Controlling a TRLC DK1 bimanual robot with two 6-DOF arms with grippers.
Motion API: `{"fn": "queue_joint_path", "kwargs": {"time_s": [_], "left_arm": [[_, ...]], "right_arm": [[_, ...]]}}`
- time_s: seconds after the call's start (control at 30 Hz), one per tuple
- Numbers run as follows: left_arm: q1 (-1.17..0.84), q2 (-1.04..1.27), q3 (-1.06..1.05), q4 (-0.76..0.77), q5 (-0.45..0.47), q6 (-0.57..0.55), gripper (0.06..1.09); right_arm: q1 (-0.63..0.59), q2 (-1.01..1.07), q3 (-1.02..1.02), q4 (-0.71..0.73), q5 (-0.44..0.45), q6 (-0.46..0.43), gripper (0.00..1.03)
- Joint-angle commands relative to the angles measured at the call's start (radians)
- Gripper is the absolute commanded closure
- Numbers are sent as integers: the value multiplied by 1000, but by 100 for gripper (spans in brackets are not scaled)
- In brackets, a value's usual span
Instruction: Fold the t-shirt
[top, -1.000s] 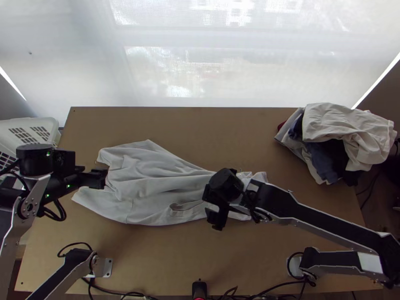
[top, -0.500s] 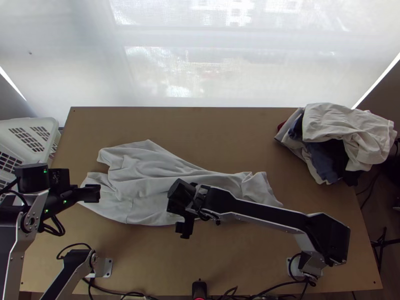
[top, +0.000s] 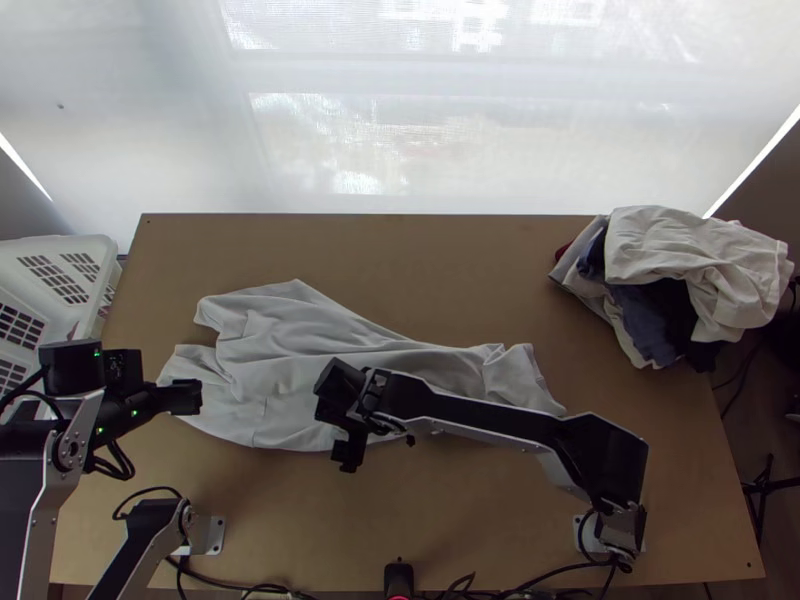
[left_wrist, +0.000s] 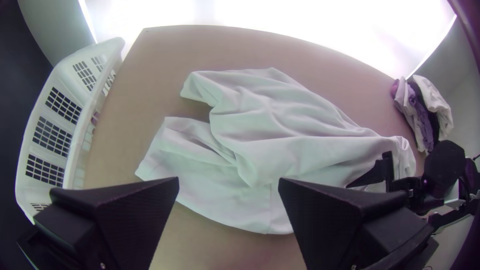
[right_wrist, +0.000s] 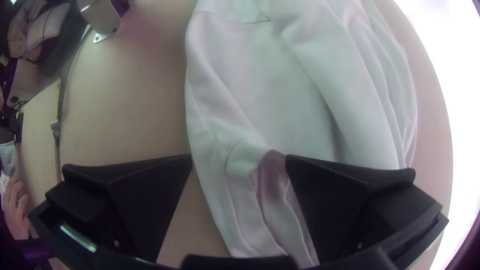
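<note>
White t-shirt (right_wrist: 295, 95) gapes near one edge, right wrist view.

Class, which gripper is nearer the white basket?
The left gripper, close to the basket; the right gripper is farther off, by the near edge of the t-shirt.

The pale t-shirt (top: 290, 350) lies rumpled and unevenly spread across the left and middle of the table (top: 450, 250), wide at the left, narrower toward the right. Long creases run along it, and an opening (right_wrist: 274, 182) gapes close to its near edge.
</note>
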Motion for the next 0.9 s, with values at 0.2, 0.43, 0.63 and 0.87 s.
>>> {"fn": "queue_joint_path", "kwargs": {"time_s": [0.2,0.43,0.63,0.87], "left_arm": [[36,-63,-54,-28,-1,28,12],[37,-54,-74,-2,1,30,12],[37,-29,-85,33,2,33,12],[32,37,-131,125,2,43,12]], "right_arm": [[-12,95,56,-5,-88,-9,66],[-40,17,60,-28,-106,-34,100],[-114,-127,125,-103,-106,-38,100],[-203,-256,192,-217,-101,-41,100]]}}
